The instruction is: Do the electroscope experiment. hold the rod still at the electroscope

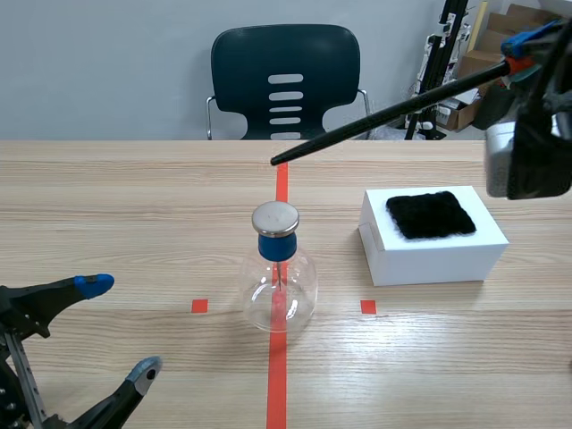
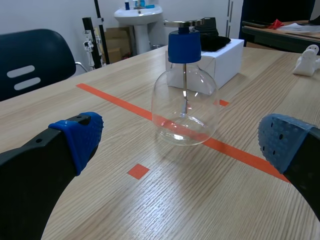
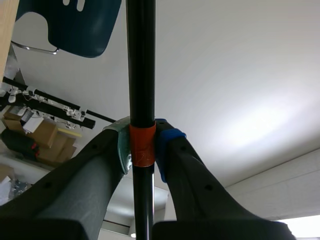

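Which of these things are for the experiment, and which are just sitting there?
For the experiment: black rod, glass electroscope, black cloth on the white box.
Just sitting there: dark chair, cardboard boxes, white sink.

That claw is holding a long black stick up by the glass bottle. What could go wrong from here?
The right claw grips the rod far from its tip, so a small wobble might swing the tip into the metal cap of the electroscope. The open left claw sits near the electroscope and could bump it.
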You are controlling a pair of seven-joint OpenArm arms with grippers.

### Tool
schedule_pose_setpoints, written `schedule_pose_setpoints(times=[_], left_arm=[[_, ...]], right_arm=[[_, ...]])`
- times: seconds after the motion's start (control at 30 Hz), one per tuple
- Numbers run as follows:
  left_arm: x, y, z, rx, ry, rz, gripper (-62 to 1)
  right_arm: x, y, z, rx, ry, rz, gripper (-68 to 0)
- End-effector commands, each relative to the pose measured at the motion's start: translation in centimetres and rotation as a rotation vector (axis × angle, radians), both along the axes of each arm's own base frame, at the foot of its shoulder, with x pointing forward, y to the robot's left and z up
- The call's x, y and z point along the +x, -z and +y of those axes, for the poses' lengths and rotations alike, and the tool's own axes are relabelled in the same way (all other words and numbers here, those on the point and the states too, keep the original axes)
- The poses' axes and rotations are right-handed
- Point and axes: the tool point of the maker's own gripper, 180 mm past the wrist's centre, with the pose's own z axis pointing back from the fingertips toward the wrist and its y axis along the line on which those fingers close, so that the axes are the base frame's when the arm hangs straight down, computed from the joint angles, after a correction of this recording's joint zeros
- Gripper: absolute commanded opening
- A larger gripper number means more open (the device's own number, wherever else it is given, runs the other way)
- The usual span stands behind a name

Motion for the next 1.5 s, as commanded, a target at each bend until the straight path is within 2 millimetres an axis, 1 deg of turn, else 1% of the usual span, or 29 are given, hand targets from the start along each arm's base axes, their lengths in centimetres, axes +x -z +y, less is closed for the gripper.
schedule_pose_setpoints(times=[0.0,0.13,0.53,1.47], left_arm=[[0.1,-0.6,-0.1,-0.021,0.001,-0.018,1.4],[0.1,-0.6,-0.1,-0.021,0.001,-0.018,1.4],[0.1,-0.6,-0.1,-0.021,0.001,-0.018,1.4],[0.1,-0.6,-0.1,-0.021,0.001,-0.018,1.4]], right_arm=[[0.3,-0.7,0.0,0.001,0.008,-0.034,-67.1],[0.1,0.4,0.2,-0.005,0.021,0.002,-67.1],[-0.1,2.1,0.4,-0.040,0.043,0.058,-67.1],[-0.2,2.5,0.6,-0.068,0.024,0.066,-67.1]])
